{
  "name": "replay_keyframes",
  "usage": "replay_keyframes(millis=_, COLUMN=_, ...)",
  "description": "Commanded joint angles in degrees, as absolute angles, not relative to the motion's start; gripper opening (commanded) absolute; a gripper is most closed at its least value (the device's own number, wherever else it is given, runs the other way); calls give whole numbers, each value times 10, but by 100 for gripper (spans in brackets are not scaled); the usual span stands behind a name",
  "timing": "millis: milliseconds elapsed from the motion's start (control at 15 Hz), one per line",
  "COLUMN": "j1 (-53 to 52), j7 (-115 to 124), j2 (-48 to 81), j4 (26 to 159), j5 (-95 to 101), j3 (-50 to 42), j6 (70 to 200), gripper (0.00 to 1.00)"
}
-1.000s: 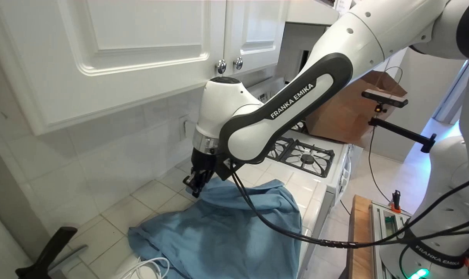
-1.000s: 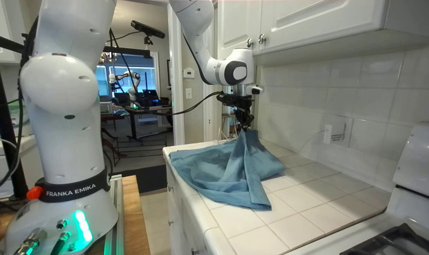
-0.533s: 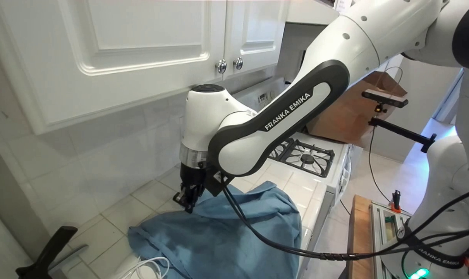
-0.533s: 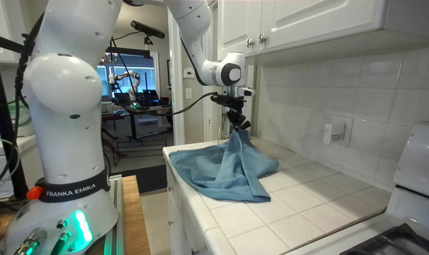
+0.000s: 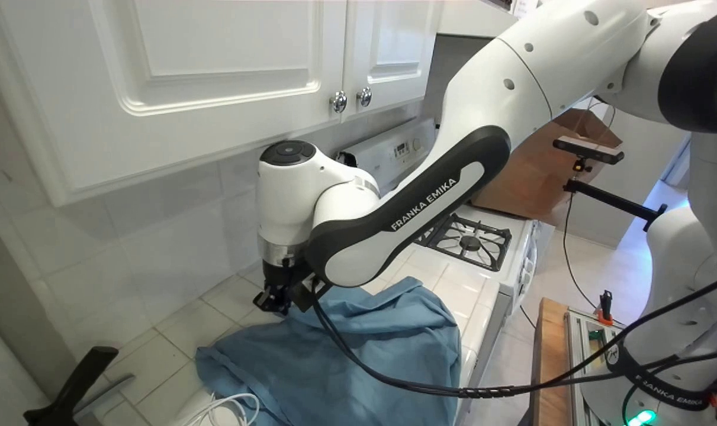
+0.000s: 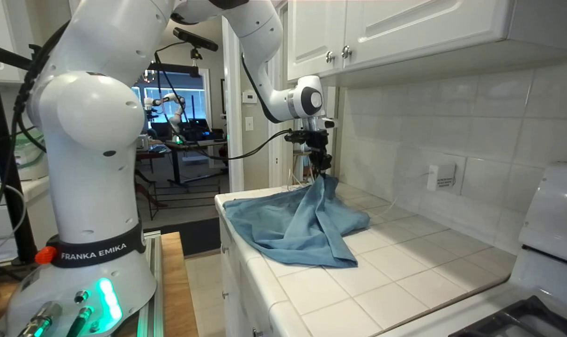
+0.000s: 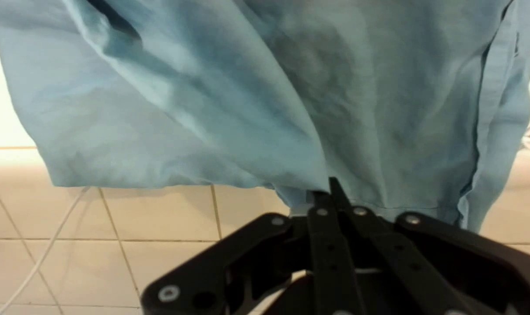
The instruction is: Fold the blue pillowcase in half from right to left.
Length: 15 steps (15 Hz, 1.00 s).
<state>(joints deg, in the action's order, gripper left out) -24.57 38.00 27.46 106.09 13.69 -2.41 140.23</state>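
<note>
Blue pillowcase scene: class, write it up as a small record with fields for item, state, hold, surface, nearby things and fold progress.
item: blue pillowcase
state: wrinkled, one part raised above the rest
hold: gripper shut on the raised part
surface: white tiled counter
nearby things: stove, black-handled object
fold progress: not finished

Tiled counter, blue pillowcase, white cable
</note>
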Motion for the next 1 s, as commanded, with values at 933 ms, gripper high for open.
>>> replay_keyframes(millis=933, j1=-311, j7=571, j2=363, j4=906, j5=356, j3=-30, j6=1336, gripper=0)
